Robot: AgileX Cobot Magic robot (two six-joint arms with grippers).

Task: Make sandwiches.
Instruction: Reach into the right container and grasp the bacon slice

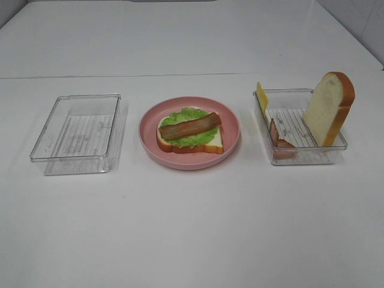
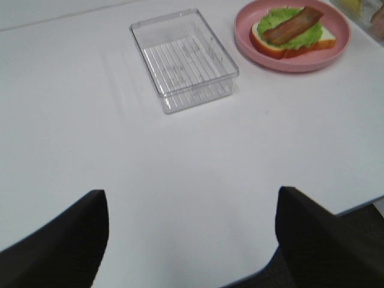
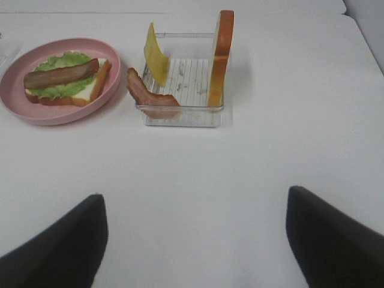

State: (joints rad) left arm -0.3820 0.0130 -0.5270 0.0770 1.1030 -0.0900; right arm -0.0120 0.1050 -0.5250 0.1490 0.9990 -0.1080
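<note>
On the pink plate [image 1: 233,141] lies a half-built sandwich [image 1: 189,131]: a white bread slice, green lettuce and a brown bacon strip on top. It also shows as the sandwich [image 2: 292,31] and the sandwich [image 3: 65,79]. The right-hand clear tray [image 1: 300,157] holds an upright bread slice [image 1: 329,108], a yellow cheese square [image 1: 262,96] and a reddish meat slice [image 1: 281,143]. My left gripper [image 2: 192,201] is open over bare table, well short of the empty tray. The right gripper [image 3: 195,198] is open too, set back from the filled tray [image 3: 183,117]. Neither arm shows in the high view.
An empty clear tray [image 1: 78,129], also the tray [image 2: 183,60], stands left of the plate. The white table's near edge [image 2: 360,207] shows by the left gripper. A seam [image 1: 120,76] crosses the table behind the three containers.
</note>
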